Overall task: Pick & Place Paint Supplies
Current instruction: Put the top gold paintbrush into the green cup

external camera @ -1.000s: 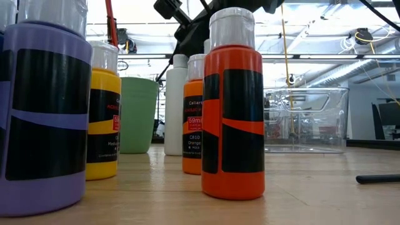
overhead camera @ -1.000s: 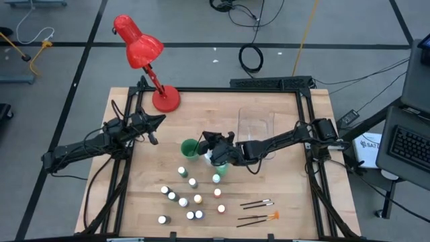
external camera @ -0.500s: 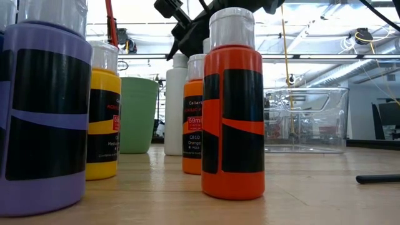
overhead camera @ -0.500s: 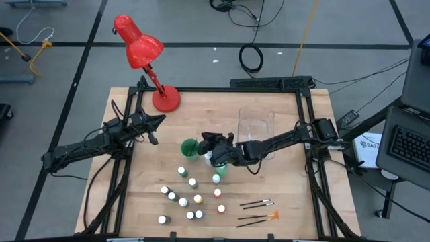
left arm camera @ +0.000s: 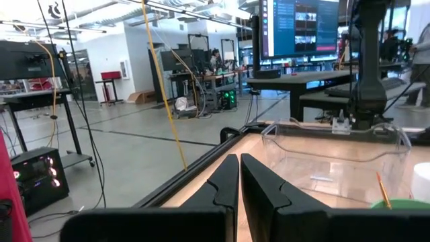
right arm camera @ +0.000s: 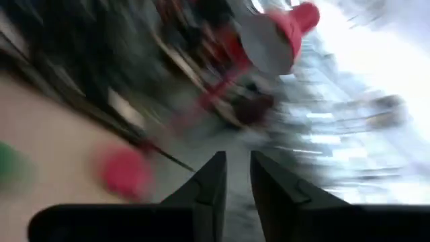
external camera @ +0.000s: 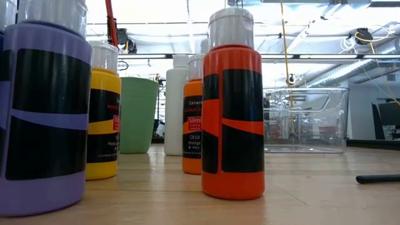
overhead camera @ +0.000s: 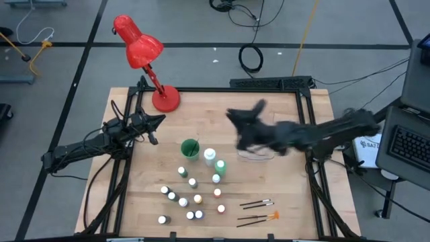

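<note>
Low view, nearest: purple bottle (external camera: 42, 112) cut off at frame edge; yellow bottle (external camera: 103, 112) hides left edge of green cup (external camera: 139, 114); neither arm visible here.

High view: small paint bottles (overhead camera: 190, 195) cluster at worktop's (overhead camera: 134, 195) 6 o'clock; paintbrushes (overhead camera: 259, 210) at 5 o'clock; clear tray (overhead camera: 256, 121) partly covered by blurred right gripper (overhead camera: 243, 115), jaws slightly apart in wrist view, holding nothing.

Left gripper (overhead camera: 156, 121) at 9 o'clock, jaws closed, empty.

Farthest: red lamp (overhead camera: 142, 54) at 11 o'clock.
</note>
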